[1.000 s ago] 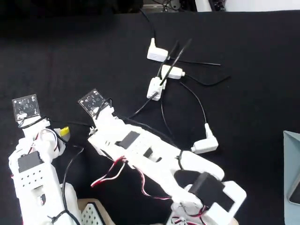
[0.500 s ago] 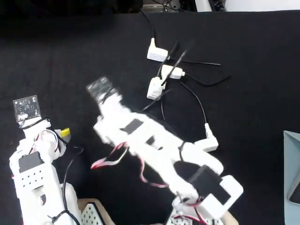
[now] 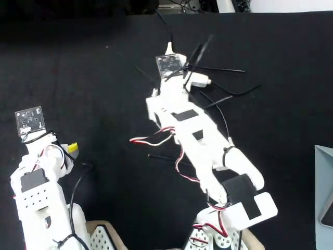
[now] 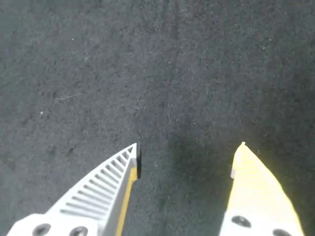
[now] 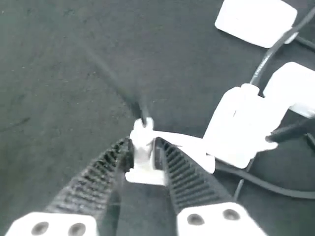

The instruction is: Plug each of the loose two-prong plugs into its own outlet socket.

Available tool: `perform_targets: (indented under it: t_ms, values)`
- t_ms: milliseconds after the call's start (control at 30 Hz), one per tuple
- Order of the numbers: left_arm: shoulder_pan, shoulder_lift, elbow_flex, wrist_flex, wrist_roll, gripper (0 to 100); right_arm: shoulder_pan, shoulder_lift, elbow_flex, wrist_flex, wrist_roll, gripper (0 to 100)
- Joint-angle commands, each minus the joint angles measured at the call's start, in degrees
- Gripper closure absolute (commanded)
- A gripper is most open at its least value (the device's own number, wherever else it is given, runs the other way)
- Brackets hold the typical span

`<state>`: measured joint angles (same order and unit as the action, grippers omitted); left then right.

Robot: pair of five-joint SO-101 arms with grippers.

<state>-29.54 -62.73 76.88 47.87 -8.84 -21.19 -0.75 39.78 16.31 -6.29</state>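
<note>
Near edge: both arm bases, with a white perforated piece [image 3: 101,238] by the left one. Left arm [image 3: 39,182] sits near left, folded short. Left gripper [image 4: 188,147] points down, jaws spread wide over bare black cloth [image 3: 78,67]. A teal object [image 3: 325,177] at the right edge is well apart from everything else and cut by the frame. Right arm [image 3: 192,135] stretches from its near base out to the far middle, with loose red and white wires [image 3: 151,139] hanging off its left side. Its body lies across part of the cord tangle and hides what is under it. At its far end, right gripper [image 5: 142,141] is opening around a small white plug [image 5: 143,162], fingers on both sides of the plug's neck. A black cord [image 5: 130,98] leaves the plug and runs off across the cloth. Prongs are hidden, so I cannot tell which way they face. The small plug is crowded on one side. A larger white block [image 5: 243,125] lies close against it, contact uncertain, with a cord entering its far end. A second white body [image 5: 298,88] is right beside that, and a third white block [image 5: 256,19] lies farther off, apart. Plug or socket: cannot tell for any of the three. From above, one white connector [image 3: 197,80] shows just right of the wrist; which of the three it is, I cannot tell. Thin black cords [image 3: 225,117] loop out right and near from the cluster.
</note>
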Motion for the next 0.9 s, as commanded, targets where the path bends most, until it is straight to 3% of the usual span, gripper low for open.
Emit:
perform_targets:
  t_ms: [0,133,400,600,733,867]
  values:
    - [-0.31,-0.88,-0.31,-0.44,0.44,70,1.14,-0.84,-2.68,1.85,0.53,77.0]
    - [-0.31,-0.88,-0.31,-0.44,0.44,70,1.14,-4.79,-2.33,5.80,0.62,77.8]
    - [0.04,-0.88,-0.22,-0.79,0.70,70,2.37,-28.97,8.13,11.69,0.53,98.9]
    - [0.13,-0.88,-0.13,-0.53,0.70,70,6.95,-48.48,21.23,11.78,5.27,97.4]
    - [0.22,-0.97,-0.40,-0.79,0.70,82,9.14,-58.77,28.26,12.40,7.21,97.4]
    - [1.54,-0.97,-0.84,-0.88,0.35,98,10.81,-66.59,31.52,19.60,7.82,97.4]
